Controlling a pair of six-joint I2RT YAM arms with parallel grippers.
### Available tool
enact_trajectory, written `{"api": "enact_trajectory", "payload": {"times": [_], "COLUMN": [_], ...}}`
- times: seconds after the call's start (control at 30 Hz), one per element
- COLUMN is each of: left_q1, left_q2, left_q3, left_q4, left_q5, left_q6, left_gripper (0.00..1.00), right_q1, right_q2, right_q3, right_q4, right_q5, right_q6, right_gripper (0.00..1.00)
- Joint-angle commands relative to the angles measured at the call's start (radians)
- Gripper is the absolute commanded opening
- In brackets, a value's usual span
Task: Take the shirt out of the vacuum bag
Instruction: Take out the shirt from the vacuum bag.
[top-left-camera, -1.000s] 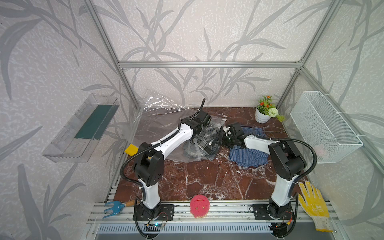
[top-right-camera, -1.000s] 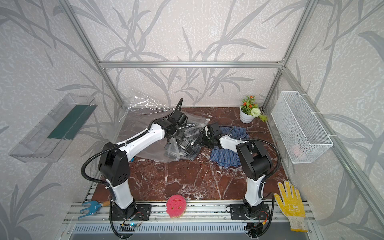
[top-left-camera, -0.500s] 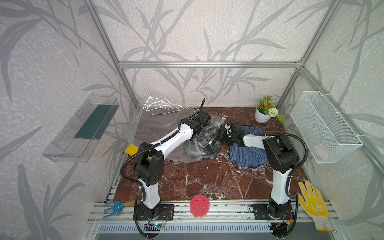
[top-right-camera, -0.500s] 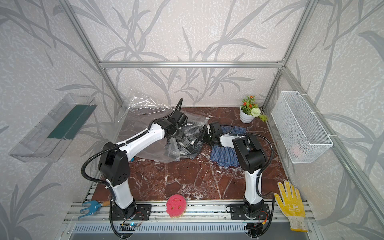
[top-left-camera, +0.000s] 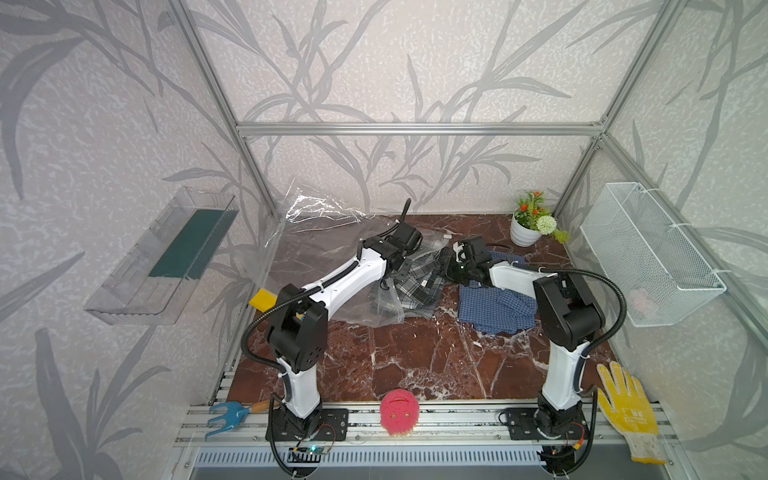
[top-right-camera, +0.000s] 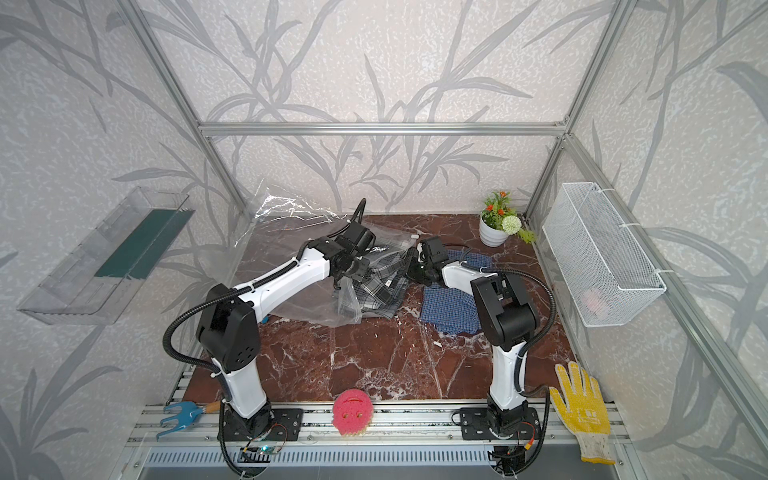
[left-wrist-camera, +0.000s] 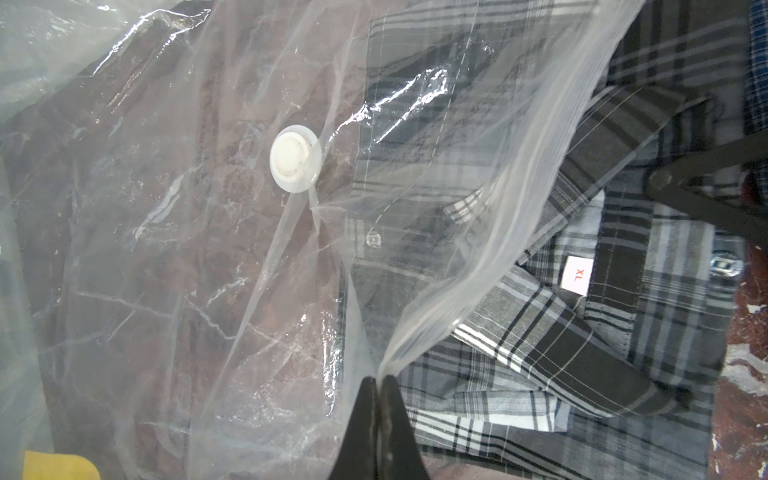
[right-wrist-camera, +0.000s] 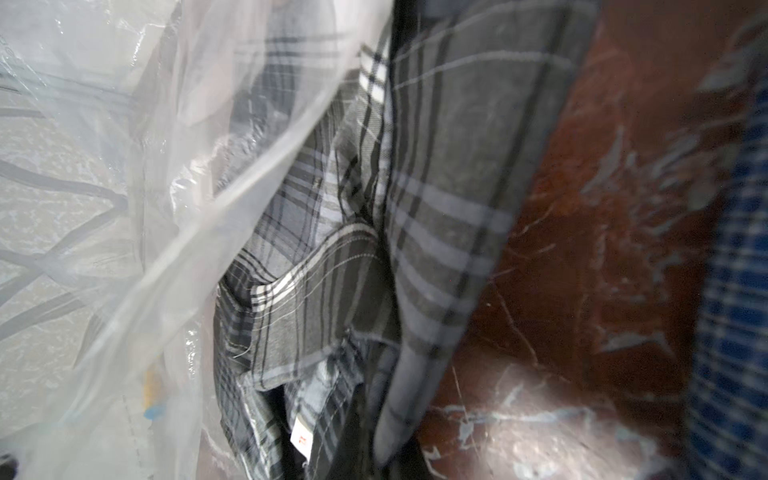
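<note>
In both top views the vacuum bag (top-left-camera: 320, 232) sprawls over the counter's (top-left-camera: 415, 357) left rear. The shirt (top-left-camera: 419, 286) is half out of its mouth, where the left pincer (top-left-camera: 405, 272) and right pincer (top-left-camera: 446, 272) meet. Only the left wrist view shows the left pincer clenched on the bag's lip near the valve (left-wrist-camera: 295, 158), likely anchoring it. The blurred right wrist view suggests the right pincer is clenched on a shirt fold, ready to pull.

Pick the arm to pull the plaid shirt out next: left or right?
Right. The right gripper is shut on the exposed plaid shirt at the bag mouth; the left gripper clamps the vacuum bag by its edge, likely best as anchor.
</note>
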Motion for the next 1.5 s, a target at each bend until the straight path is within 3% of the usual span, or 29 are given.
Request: {"api": "enact_trajectory", "payload": {"times": [0.0, 0.1, 0.17, 0.2, 0.23, 0.27, 0.37, 0.53, 0.67, 1.03, 1.47], "left_q1": [-0.003, -0.001, 0.004, 0.014, 0.027, 0.051, 0.148, 0.331, 0.372, 0.453, 0.512], "left_q2": [-0.014, -0.073, -0.147, -0.185, -0.217, -0.251, -0.307, -0.247, -0.114, 0.177, 0.291], "left_q3": [0.013, -0.008, -0.037, -0.055, -0.071, -0.089, -0.166, -0.233, -0.186, -0.001, -0.009], "left_q4": [0.000, 0.043, 0.094, 0.120, 0.142, 0.167, 0.235, 0.244, 0.162, 0.079, 0.090], "left_q5": [-0.013, 0.014, 0.030, 0.046, 0.066, 0.101, 0.167, 0.243, 0.099, 0.189, 0.242], "left_q6": [-0.010, -0.011, -0.015, -0.017, -0.019, -0.025, -0.064, -0.190, -0.261, -0.280, -0.303], "left_gripper": [0.03, 0.34, 0.65, 0.87, 0.97, 0.99, 0.99, 0.91, 0.81, 0.74, 0.72], "right_q1": [-0.002, -0.002, -0.001, -0.001, -0.001, -0.001, 0.001, 0.009, 0.016, 0.041, 0.026], "right_q2": [-0.068, -0.056, -0.037, -0.028, -0.020, -0.012, 0.006, 0.036, 0.054, 0.071, 0.035], "right_q3": [0.051, 0.075, 0.088, 0.091, 0.093, 0.096, 0.104, 0.131, 0.153, 0.185, 0.245], "right_q4": [-0.116, -0.126, -0.123, -0.115, -0.107, -0.102, -0.089, -0.086, -0.090, -0.129, -0.302], "right_q5": [0.033, 0.030, 0.017, 0.008, 0.002, -0.004, -0.014, -0.026, -0.039, -0.046, -0.020], "right_q6": [-0.050, -0.050, -0.043, -0.037, -0.033, -0.026, -0.013, -0.003, 0.008, -0.002, -0.076], "right_gripper": [0.00, 0.00, 0.00, 0.00, 0.00, 0.00, 0.00, 0.00, 0.00, 0.00, 0.00]}}
